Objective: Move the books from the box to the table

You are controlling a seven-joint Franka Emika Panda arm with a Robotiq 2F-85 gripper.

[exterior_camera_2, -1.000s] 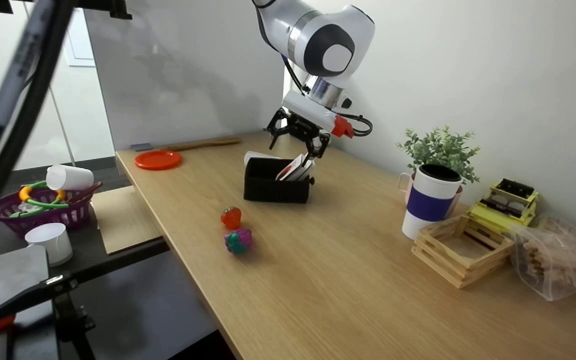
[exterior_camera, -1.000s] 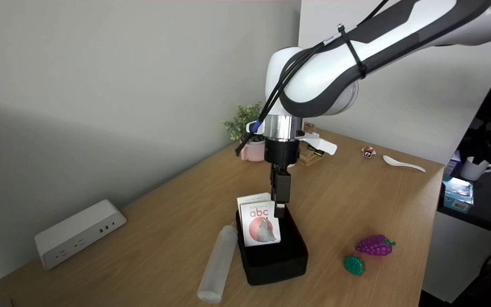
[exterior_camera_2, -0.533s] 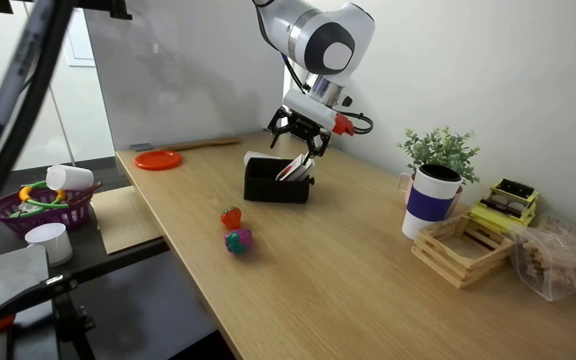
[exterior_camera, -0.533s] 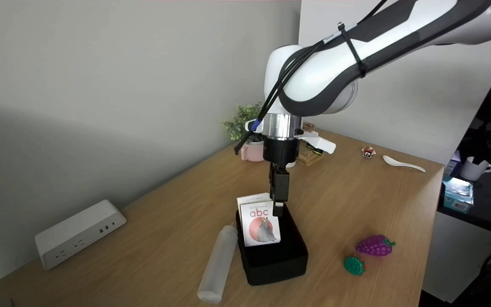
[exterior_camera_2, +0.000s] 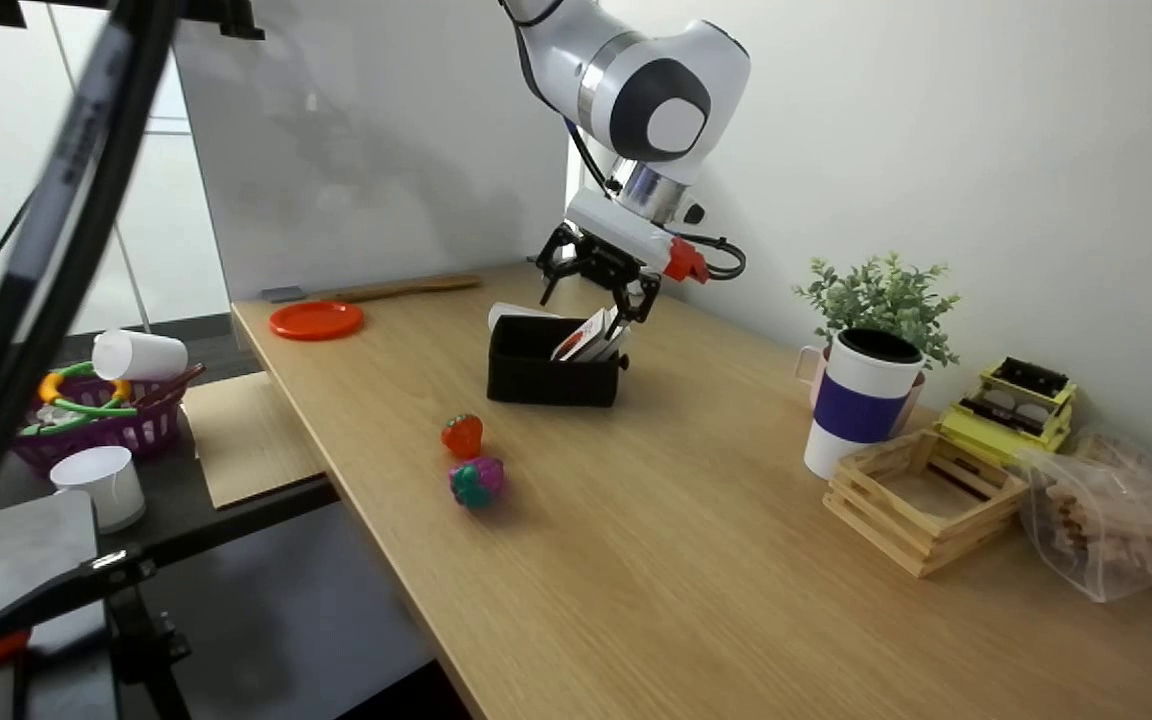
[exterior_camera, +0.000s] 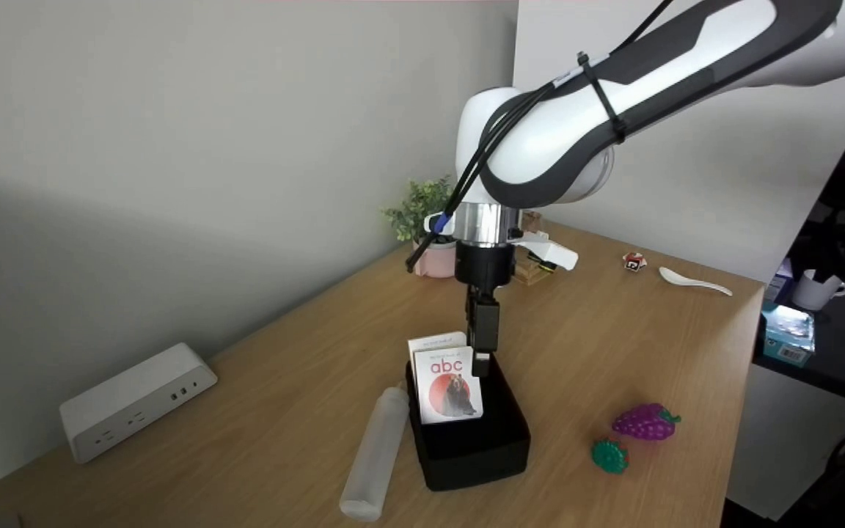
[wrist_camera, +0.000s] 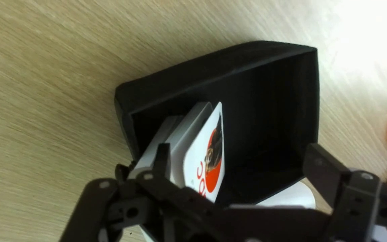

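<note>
Wrist view shows the books (wrist_camera: 200, 148) inside the black box (wrist_camera: 193, 76), tilted back toward one end, the front cover facing the box's middle; beyond it, dark interior runs on to the opposite end. In both exterior views the books' tops stand above the rim.

The gripper (wrist_camera: 239, 148) points down over the box, its jaws spread wide along the box's length. One finger (wrist_camera: 161, 157) is at the books' upper edges; whether it touches them I cannot tell from these angles. The other hangs toward the opposite end.

In an exterior view a pale bottle (exterior_camera: 375, 458) lies on its side just beside one long side of the box, taking up that flank. Across from it the table (exterior_camera_2: 636, 560) reaches to its long edge, with a strawberry (exterior_camera_2: 463, 437) and a purple berry (exterior_camera_2: 477, 483) near each other between box and edge. A broad stretch of wood grain separates the box from the wooden crate (exterior_camera_2: 926, 500), beside which a white-and-blue cup (exterior_camera_2: 861, 400) stands.

The arm (exterior_camera: 562, 139) slopes down from the upper right of an exterior view, bends above the box and drops straight to the gripper. A white socket unit (exterior_camera: 138, 403) sits by the wall (exterior_camera: 210, 183), well apart from the arm.
</note>
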